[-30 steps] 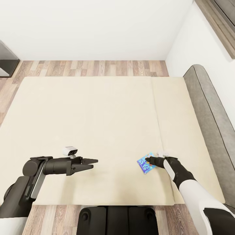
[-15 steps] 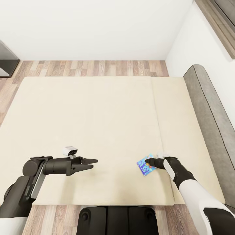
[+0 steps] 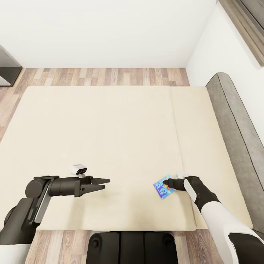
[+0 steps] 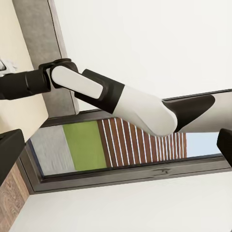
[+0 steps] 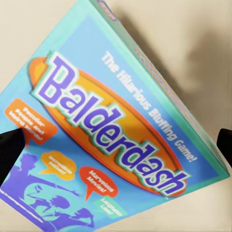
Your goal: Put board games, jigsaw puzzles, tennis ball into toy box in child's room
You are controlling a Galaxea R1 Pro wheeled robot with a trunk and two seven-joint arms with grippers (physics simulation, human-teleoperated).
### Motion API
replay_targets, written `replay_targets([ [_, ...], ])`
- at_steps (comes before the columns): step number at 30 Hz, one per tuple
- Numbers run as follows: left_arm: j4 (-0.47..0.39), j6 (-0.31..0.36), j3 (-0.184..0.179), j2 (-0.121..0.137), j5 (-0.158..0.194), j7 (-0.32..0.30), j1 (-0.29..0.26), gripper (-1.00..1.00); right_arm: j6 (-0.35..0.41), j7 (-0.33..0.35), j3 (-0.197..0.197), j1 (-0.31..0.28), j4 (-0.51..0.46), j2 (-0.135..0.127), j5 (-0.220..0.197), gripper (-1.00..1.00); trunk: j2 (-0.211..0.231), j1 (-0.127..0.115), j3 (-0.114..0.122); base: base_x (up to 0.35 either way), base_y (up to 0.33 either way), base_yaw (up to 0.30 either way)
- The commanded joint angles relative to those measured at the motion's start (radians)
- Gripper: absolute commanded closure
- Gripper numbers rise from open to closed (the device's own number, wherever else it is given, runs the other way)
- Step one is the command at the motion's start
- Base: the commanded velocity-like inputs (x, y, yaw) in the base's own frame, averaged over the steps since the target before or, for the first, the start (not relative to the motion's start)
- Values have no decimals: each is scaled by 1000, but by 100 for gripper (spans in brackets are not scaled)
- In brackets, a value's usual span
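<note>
A board game (image 3: 161, 190) with a blue and teal cover, printed "Balderdash", lies on the cream bed (image 3: 110, 128) near its front right corner. My right gripper (image 3: 165, 181) is directly over it, pointing down at the cover. In the right wrist view the board game (image 5: 111, 140) is very close, and the right gripper (image 5: 116, 150) is open, with one dark fingertip (image 5: 10, 150) at each side. Whether the tips touch the box I cannot tell. My left gripper (image 3: 104, 183) hovers open and empty over the bed's front left part. The toy box and the table are out of view.
A grey padded headboard (image 3: 234, 121) runs along the bed's right side against a white wall. Wood-plank floor (image 3: 110, 76) lies beyond the bed's far edge, with a dark furniture piece (image 3: 7, 71) at far left. In the left wrist view my right arm (image 4: 96, 92) crosses before a window (image 4: 121, 145).
My right gripper and the board game under it have both shifted a little toward the bed's near edge. The left arm has not moved.
</note>
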Motion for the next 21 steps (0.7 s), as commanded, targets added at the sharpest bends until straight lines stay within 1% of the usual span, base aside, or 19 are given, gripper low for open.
replay_targets([
  [1,0,11,0,0,0,-4,0,-100,7,4,-4,0,57,0,16,-100,-1,1,-1,0,0,0],
  [10,0,11,0,0,0,-4,0,-100,38,5,-4,0,57,0,15,-100,-1,1,-1,0,0,0],
  [21,0,11,1,0,0,-4,0,-100,54,8,-5,0,57,0,12,-100,-1,1,-1,0,0,0],
])
